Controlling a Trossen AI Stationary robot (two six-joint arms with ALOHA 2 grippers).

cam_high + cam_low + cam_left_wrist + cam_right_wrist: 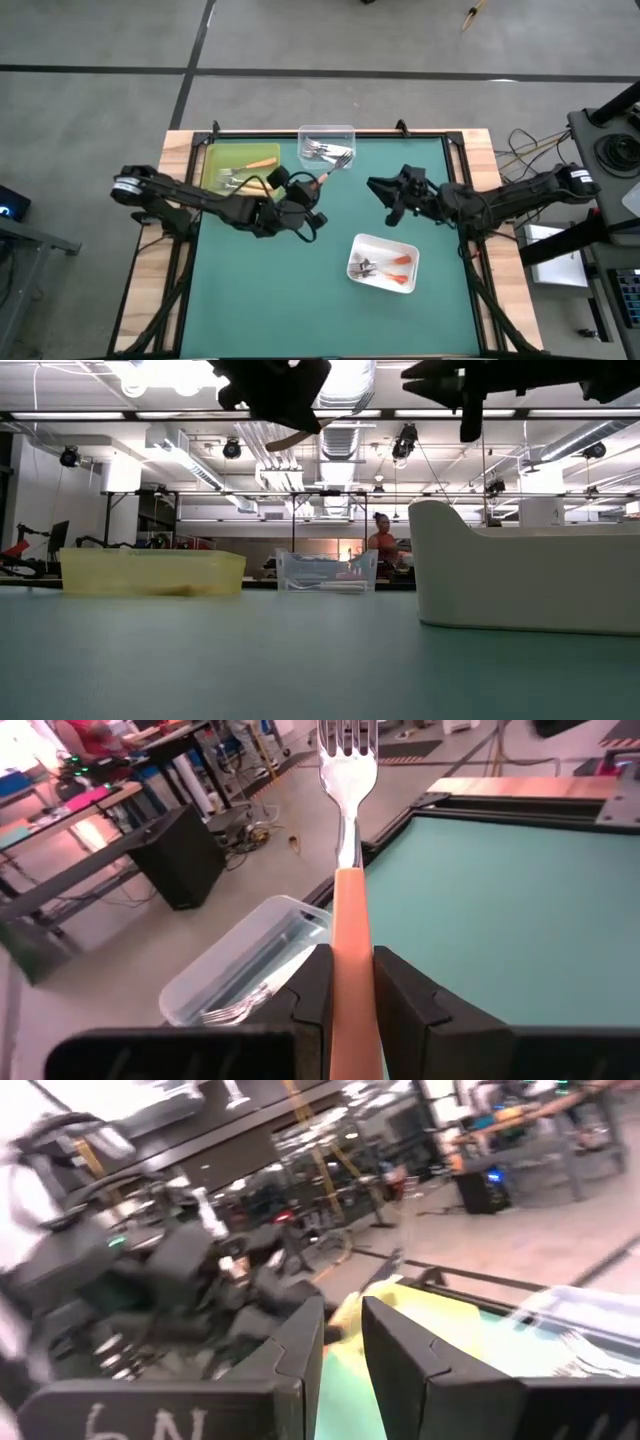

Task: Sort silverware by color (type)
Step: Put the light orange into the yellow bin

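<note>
Fork (350,910): silver tines, light orange handle.
Left gripper (350,982): fingers clamped on fork's handle, near table's (330,240) far edge.
Right gripper (385,190): empty, fingers slightly parted.

The green mat (300,290) lay bare across its near left part, open for passage; three trays stood as obstacles: the yellow tray (240,165) at the far left, the clear tray (326,143) at the far edge, the white tray (383,263) right of centre; both arms hung over the middle, with a gap between them.
</note>
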